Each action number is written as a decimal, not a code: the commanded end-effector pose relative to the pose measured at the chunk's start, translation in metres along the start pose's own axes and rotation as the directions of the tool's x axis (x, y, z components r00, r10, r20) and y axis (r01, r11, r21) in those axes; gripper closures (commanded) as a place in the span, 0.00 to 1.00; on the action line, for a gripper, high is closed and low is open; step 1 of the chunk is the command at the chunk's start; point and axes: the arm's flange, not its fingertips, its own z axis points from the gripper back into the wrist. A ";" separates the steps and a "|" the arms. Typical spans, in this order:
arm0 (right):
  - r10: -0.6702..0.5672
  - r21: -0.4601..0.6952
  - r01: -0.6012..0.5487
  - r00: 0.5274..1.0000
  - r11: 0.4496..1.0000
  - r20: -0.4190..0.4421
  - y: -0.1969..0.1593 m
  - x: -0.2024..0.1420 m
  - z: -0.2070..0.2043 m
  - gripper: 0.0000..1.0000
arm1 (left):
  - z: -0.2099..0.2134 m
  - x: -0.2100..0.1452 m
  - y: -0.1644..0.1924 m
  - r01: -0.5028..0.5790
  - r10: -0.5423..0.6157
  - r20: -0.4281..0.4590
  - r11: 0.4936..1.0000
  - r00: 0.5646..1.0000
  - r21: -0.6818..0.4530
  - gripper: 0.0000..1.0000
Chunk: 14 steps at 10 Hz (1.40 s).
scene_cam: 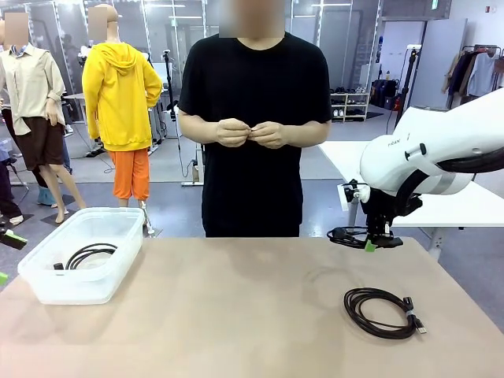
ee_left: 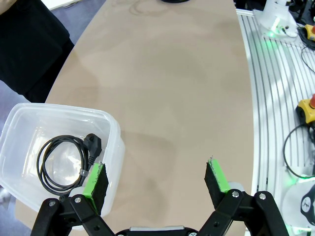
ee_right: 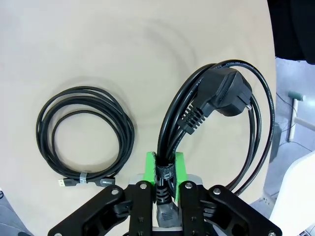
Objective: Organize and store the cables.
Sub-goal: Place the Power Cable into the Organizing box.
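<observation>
A wide tan tabletop point(scene_cam: 236, 331) spans the scene. A person in a black T-shirt point(scene_cam: 253, 102) stands at its far edge, both hands point(scene_cam: 250, 134) pinched together at the chest. The white right robot arm point(scene_cam: 441, 150), with partly readable grey lettering "FRAN", hangs over the far right. A clear rectangular plastic bin point(scene_cam: 39, 279) at left holds one coiled thin black cable point(scene_cam: 90, 254). A second black coil with a silver-tipped plug point(scene_cam: 382, 313) lies on the bare table at right, its plug print too small to read. The right gripper point(ee_right: 165, 169) is clamped on a banded black power-cord coil point(ee_right: 211, 118). The left gripper point(ee_left: 155, 169) is spread wide and holds nothing, one finger over the bin's rim.
</observation>
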 end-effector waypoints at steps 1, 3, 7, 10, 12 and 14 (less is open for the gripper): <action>0.000 0.000 0.000 1.000 1.000 0.000 0.000 0.000 0.000 0.82 | 0.000 0.001 0.001 -0.002 0.002 0.002 1.000 1.000 0.001 0.00; 0.077 0.003 -0.077 0.997 0.997 -0.001 0.021 0.037 0.012 0.82 | 0.000 0.001 0.001 -0.002 0.002 0.002 1.000 1.000 0.001 0.00; 0.201 0.040 -0.200 0.980 0.979 -0.012 0.073 0.129 0.009 0.82 | 0.000 0.001 0.001 -0.002 0.002 0.002 1.000 1.000 0.001 0.00; 0.263 0.078 -0.266 0.964 0.961 0.042 0.113 0.203 -0.014 0.82 | 0.000 0.001 0.001 -0.002 0.002 0.002 1.000 1.000 0.001 0.00; 0.264 0.078 -0.269 0.962 0.960 0.064 0.135 0.244 -0.029 0.82 | 0.000 0.001 0.001 -0.002 0.002 0.002 1.000 1.000 0.001 0.00; 0.274 0.104 -0.276 0.961 0.956 0.032 0.147 0.271 -0.054 0.82 | 0.000 0.001 0.001 -0.002 0.002 0.002 1.000 1.000 0.001 0.00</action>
